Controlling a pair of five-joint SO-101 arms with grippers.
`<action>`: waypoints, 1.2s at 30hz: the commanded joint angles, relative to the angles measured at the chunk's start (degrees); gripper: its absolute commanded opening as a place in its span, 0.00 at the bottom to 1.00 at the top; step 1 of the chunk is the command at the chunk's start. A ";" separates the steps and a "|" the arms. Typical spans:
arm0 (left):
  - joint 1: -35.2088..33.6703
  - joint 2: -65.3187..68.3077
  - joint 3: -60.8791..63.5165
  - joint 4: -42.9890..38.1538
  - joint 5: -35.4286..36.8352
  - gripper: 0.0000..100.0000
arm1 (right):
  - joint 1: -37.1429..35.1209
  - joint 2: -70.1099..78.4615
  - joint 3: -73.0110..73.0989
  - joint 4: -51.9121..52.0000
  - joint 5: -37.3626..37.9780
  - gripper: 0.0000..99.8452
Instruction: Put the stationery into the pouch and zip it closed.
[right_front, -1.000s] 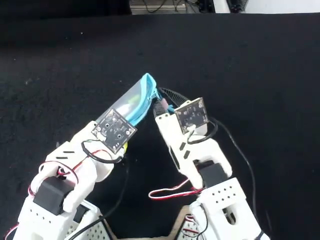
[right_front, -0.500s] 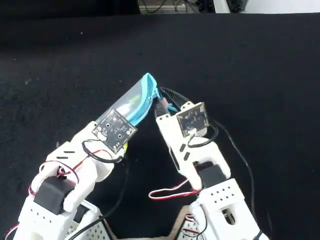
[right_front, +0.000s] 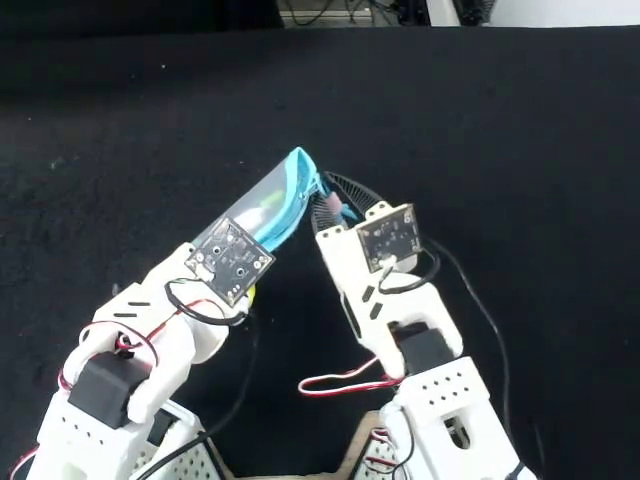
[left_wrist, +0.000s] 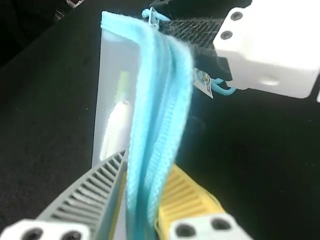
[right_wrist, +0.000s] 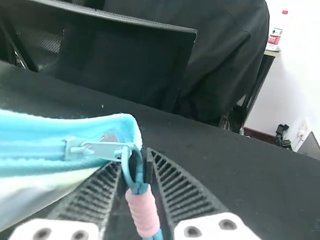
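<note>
Two claws, one pouch, and it all hangs on a pair of thin grips. The left claw is clamped on the zipper edge of the clear pouch, its grey and yellow fingers on either side of the blue tape. It holds the pouch off the black desk, roughly over the middle. Something pale, with a touch of yellow-green, shows through the clear wall. That looks like the stationery, already inside.

At the far corner, the right claw is pinched together on the blue pull cord, just above its pink sleeve. The metal slider sits right beside the end of the tape. To my eye the zip is at or very near the end of its run, though I can't confirm the last few teeth.

Now the danger. The cord is slim and smooth, so a hard tug could pull it straight out of the right claw. If the slider is already at its stop, more pull goes into the pouch itself. That could drag the tape out of the left claw and drop the lot onto the desk. The tape also looks folded and bunched near the left claw, so slack or twist there could jam the slider.
</note>
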 joint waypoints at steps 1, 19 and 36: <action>-0.04 0.53 1.71 2.90 -0.18 0.03 | 3.08 0.92 -0.40 -1.14 -0.62 0.01; -0.04 0.53 1.36 3.16 -0.18 0.03 | 3.16 7.87 -3.30 -1.32 -0.62 0.01; -0.04 0.53 1.36 3.16 -0.26 0.03 | 3.25 14.46 -6.99 -1.14 -0.62 0.01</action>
